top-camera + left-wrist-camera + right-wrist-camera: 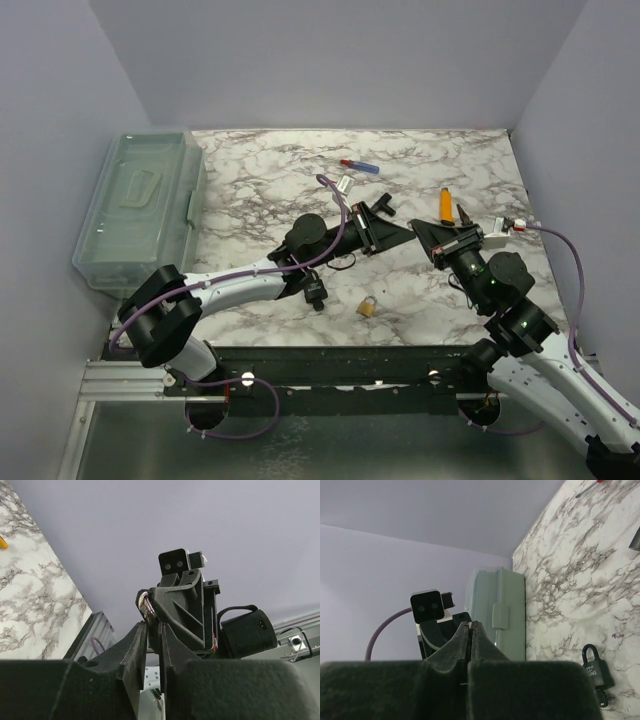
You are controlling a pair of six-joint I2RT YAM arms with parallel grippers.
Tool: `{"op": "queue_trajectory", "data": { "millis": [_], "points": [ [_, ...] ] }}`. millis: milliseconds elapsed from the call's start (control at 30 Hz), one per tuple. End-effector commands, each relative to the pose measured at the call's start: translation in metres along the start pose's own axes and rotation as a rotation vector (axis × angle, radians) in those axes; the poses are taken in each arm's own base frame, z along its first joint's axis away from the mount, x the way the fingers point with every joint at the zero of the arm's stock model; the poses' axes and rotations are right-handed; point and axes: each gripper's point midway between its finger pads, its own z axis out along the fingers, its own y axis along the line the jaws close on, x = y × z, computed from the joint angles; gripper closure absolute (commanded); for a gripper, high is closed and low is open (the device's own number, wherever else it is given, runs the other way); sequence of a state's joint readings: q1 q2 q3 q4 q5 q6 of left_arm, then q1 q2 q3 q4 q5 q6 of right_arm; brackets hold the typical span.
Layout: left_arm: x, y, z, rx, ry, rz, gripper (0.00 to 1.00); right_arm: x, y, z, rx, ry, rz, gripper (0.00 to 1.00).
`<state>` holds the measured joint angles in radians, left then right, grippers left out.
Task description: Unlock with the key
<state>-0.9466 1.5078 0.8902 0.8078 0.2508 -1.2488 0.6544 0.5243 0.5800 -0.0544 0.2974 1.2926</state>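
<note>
A small brass padlock (368, 306) lies on the marble table in front of both grippers. My left gripper (403, 233) and right gripper (420, 230) hover above the table, tip to tip. In the left wrist view my left gripper (153, 625) is nearly shut on a dark key head, with its metal key ring (144, 605) at the fingertips, right against the right gripper's black body (182, 610). In the right wrist view my right gripper (470, 624) is shut, and nothing shows between its fingers.
A black padlock (316, 292) with a key in it lies beside the left arm and shows in the right wrist view (594, 672). A clear lidded box (140, 205) stands at the left edge. A red-blue tool (360, 166) and an orange tool (446, 204) lie behind.
</note>
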Motion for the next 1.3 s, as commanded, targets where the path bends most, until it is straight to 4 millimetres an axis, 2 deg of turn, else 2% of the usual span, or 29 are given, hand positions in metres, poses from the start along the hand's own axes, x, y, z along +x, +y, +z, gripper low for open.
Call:
{"op": "queue_trajectory", "data": {
  "millis": [0,133,300,333,433,467,533,667,733,900,1000,1167,1267],
  "points": [
    [0.001,-0.017,0.005,0.06,0.014,0.033,0.83,0.004,-0.007,-0.001,0.013,0.016,0.005,1.0],
    [0.001,-0.015,0.005,0.057,0.014,0.03,1.0,0.004,-0.007,-0.002,0.012,0.016,0.006,1.0],
    [0.001,-0.01,0.001,0.033,0.005,0.036,1.0,0.003,-0.018,-0.002,0.065,0.007,-0.003,0.99],
    [0.001,-0.007,-0.001,0.016,0.009,0.041,1.0,0.002,-0.022,-0.002,0.087,0.005,-0.011,0.91],
    [0.007,0.008,-0.011,-0.074,0.043,0.072,1.0,-0.006,-0.035,-0.006,0.181,-0.023,-0.043,0.43],
    [0.009,0.017,-0.016,-0.121,0.058,0.085,1.0,-0.009,-0.039,-0.009,0.206,-0.034,-0.06,0.33],
    [0.014,0.039,-0.031,-0.252,0.089,0.117,1.0,-0.017,-0.044,-0.015,0.243,-0.06,-0.097,0.23],
    [0.015,0.076,-0.068,-0.527,0.152,0.217,1.0,-0.031,-0.057,-0.028,0.305,-0.103,-0.183,0.23],
    [0.017,0.093,-0.093,-0.672,0.22,0.285,1.0,-0.03,-0.058,-0.03,0.284,-0.083,-0.26,0.23],
    [0.021,0.12,-0.15,-0.976,0.4,0.375,1.0,0.001,-0.042,-0.025,0.098,0.097,-0.513,0.24],
    [0.027,0.121,-0.17,-1.043,0.497,0.386,1.0,0.027,-0.036,-0.023,-0.007,0.239,-0.644,0.21],
    [0.029,0.106,-0.192,-1.065,0.61,0.429,1.0,0.048,-0.053,-0.015,0.027,0.378,-0.716,0.15],
    [0.031,0.1,-0.203,-1.086,0.689,0.449,1.0,0.079,-0.052,-0.022,-0.117,0.53,-0.761,0.15]
  ]
}}
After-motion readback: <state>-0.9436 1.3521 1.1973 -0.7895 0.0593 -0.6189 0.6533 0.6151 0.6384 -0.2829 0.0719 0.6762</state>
